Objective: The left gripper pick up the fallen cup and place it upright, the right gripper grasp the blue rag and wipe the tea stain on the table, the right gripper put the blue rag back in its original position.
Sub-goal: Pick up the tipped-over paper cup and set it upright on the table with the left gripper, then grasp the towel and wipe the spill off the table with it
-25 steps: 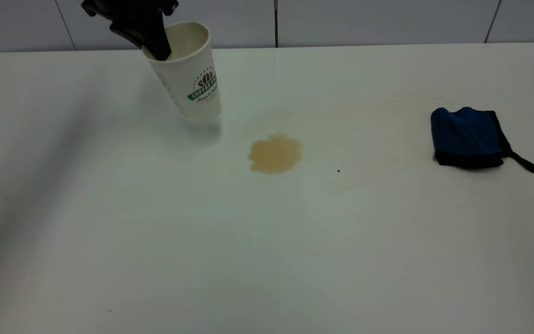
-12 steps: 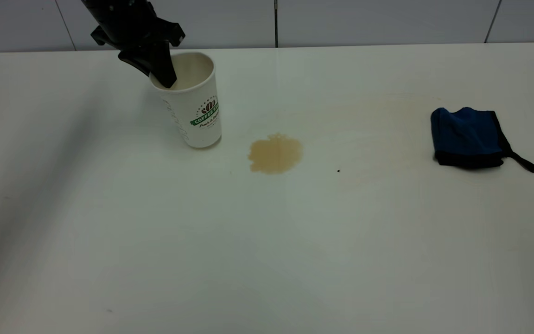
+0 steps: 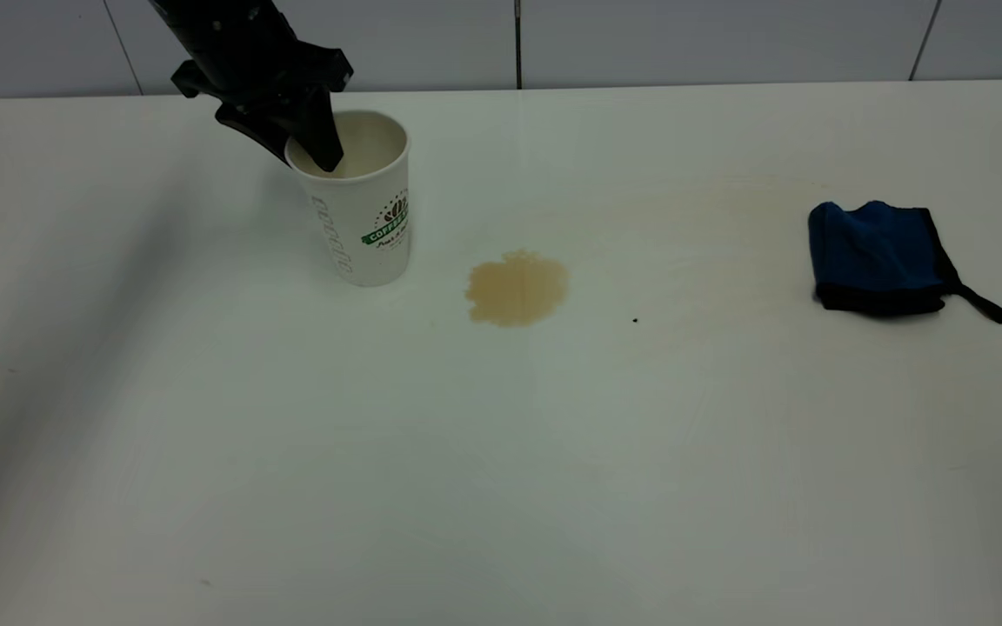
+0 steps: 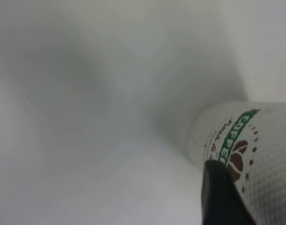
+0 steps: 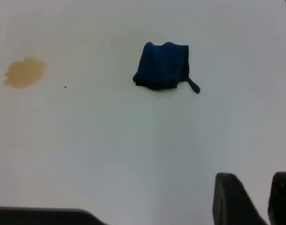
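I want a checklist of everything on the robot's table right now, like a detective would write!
Surface: white table, a few tiny dark specks and a faint tan smear.
Job's things: cup standing upright; brown tea stain beside it, not wiped; blue rag lying apart, untouched.
Clutter: nothing seen.
Grippers: left gripper is letting go of the cup's rim, one finger inside. Right gripper is away from the rag, open, holding nothing.
Cables: nothing seen.
Surroundings: grey panelled wall behind the table.

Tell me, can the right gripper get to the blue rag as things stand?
Probably yes: the blue rag lies alone on bare table, with nothing between it and the open right gripper, and the tea stain well aside.
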### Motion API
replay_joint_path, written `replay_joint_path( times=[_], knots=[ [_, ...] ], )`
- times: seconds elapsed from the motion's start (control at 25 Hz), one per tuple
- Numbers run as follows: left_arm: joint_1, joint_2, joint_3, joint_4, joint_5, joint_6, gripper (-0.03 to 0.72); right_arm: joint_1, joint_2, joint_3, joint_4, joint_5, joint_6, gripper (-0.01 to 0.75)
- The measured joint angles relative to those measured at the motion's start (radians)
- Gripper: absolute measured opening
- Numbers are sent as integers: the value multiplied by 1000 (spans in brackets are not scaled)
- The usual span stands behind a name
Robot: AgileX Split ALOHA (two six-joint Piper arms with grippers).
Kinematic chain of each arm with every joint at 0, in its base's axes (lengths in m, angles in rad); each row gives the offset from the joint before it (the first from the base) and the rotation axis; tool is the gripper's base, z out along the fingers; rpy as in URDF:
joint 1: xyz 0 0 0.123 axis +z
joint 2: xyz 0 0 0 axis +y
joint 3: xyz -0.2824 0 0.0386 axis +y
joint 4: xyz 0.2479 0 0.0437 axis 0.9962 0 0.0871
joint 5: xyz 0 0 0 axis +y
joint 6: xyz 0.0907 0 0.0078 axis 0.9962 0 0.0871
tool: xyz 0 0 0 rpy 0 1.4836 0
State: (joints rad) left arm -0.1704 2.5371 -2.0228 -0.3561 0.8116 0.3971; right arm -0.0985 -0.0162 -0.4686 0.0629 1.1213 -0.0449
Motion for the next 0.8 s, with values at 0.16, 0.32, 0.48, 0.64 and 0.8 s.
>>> replay_joint_path(
  times=[0.16, 0.32, 0.48, 0.64, 0.8],
  knots=[
    [0, -5, -23, 22, 25, -7, 628, 0, 0, 0, 0, 0, 0, 239],
    [0, -50, -115, 84, 143, -10, 715, 0, 0, 0, 0, 0, 0, 239],
    [0, -137, -221, 101, 301, -10, 680, 0, 0, 0, 0, 0, 0, 239],
    [0, -222, -291, 104, 356, -18, 596, 0, 0, 0, 0, 0, 0, 239],
    [0, -299, -299, 114, 356, -108, 508, 0, 0, 0, 0, 0, 0, 239]
  ],
)
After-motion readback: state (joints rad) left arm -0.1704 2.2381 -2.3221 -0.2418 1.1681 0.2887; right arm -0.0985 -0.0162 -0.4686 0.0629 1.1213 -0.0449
